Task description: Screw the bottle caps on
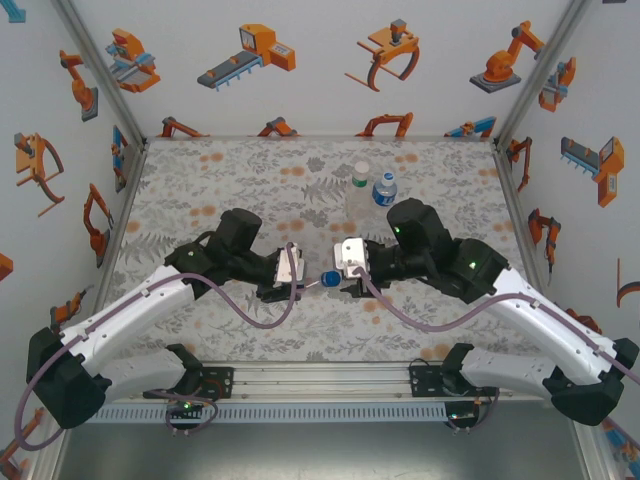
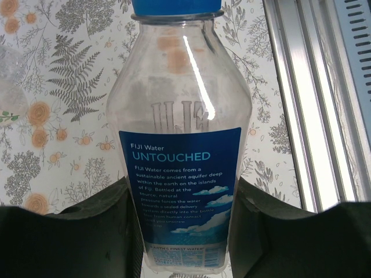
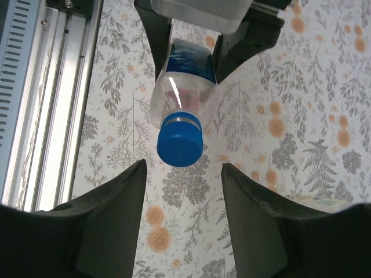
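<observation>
My left gripper is shut on a slim clear bottle with a blue label and holds it lying level above the table, neck toward the right arm. A blue cap sits on its neck. My right gripper stands open facing the cap, which hangs just beyond its fingertips and touches neither one. From above, the blue cap shows between my left gripper and my right gripper. Two more bottles stand upright at the back, one clear and one blue-labelled, the first with a white cap on, the second with a blue one.
An aluminium rail runs along the near edge, close under both wrists. Printed walls with metal posts close in the floral table on three sides.
</observation>
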